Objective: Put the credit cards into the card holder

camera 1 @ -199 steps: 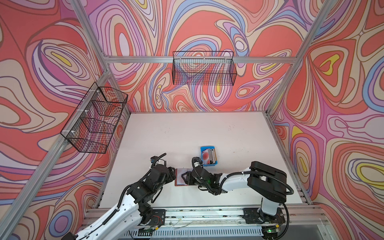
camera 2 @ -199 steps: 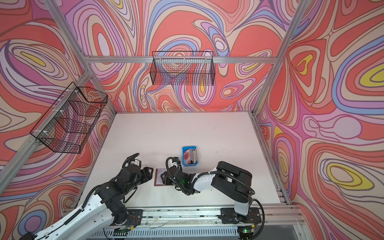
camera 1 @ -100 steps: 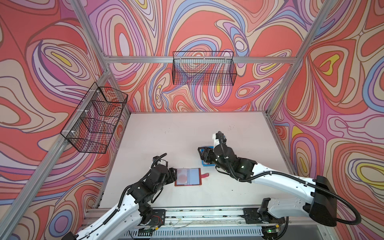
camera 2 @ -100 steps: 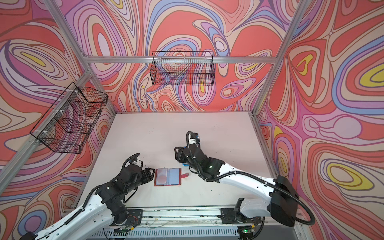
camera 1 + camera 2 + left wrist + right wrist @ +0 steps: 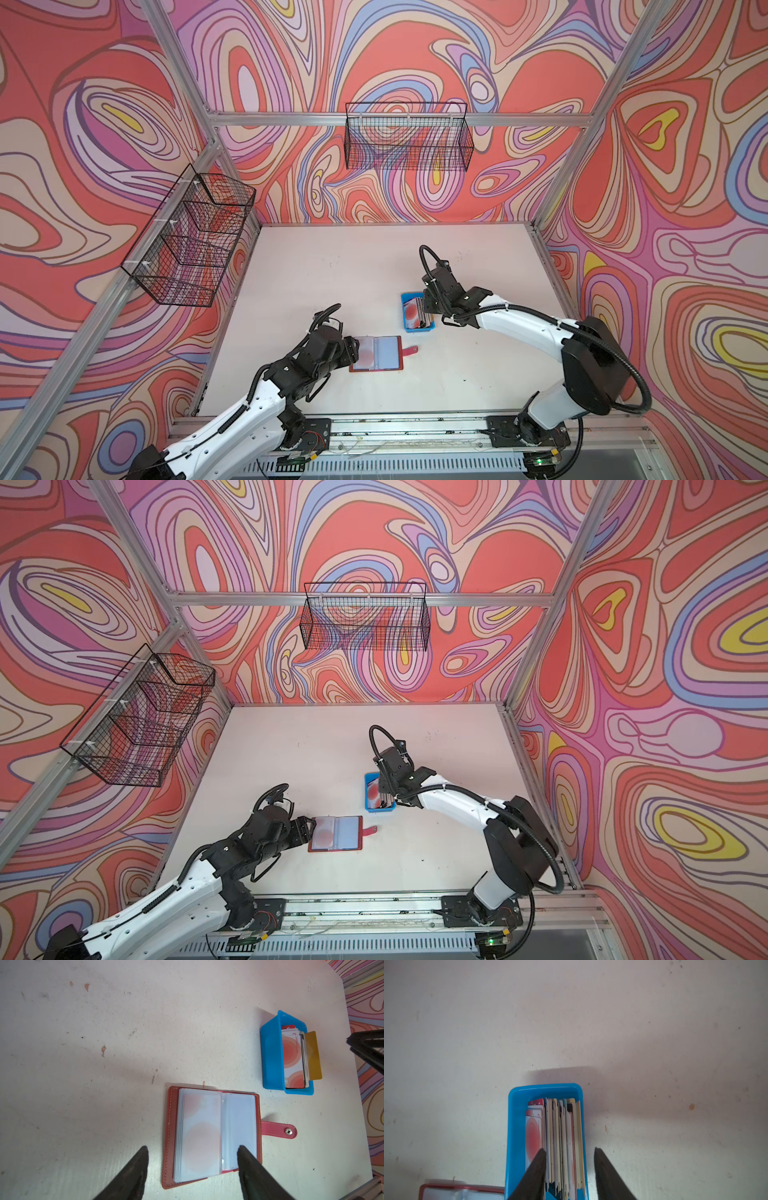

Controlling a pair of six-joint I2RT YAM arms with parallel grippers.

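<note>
Right gripper (image 5: 569,1149), half-open over cards (image 5: 560,1136) in tray (image 5: 513,1126): a single card is to be pinched. Left gripper (image 5: 192,1147), wide, over card holder (image 5: 207,1126) near tray.

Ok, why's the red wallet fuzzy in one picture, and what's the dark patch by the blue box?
Right wrist view: the card holder is blurred at the edge; the patch is shadow from the blue tray. Left wrist view: it's sharp.

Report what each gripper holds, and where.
Nothing is held. Left gripper hangs open over the holder; right gripper, open, straddles cards and tray wall.
</note>
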